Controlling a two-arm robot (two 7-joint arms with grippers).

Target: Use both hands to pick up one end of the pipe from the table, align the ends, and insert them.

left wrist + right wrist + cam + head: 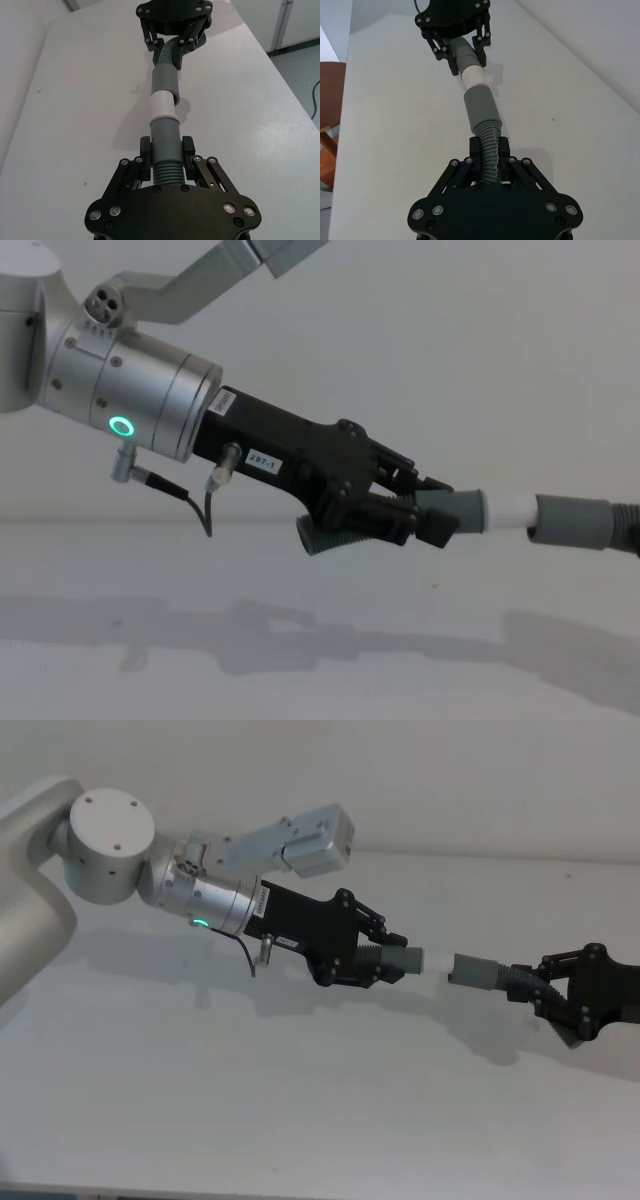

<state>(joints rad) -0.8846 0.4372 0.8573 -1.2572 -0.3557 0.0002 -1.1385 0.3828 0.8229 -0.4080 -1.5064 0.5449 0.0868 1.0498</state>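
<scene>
Both pipe pieces hang in the air over the white table [250,1100], held end to end in one line. My left gripper [392,962] [166,150] [425,510] is shut on the smooth grey cuff of one piece [167,172], which ends in a white tip [437,962] [163,105]. My right gripper [540,988] [489,149] is shut on the ribbed hose [490,142] of the other piece. That piece's grey mouth [473,970] [480,107] meets the white tip. How far the tip sits inside is hidden.
A brown wooden piece of furniture [329,115] stands past one long table edge. Past the same edge lie grey floor and white cabinet doors [295,30]. A small dark speck [553,119] marks the tabletop.
</scene>
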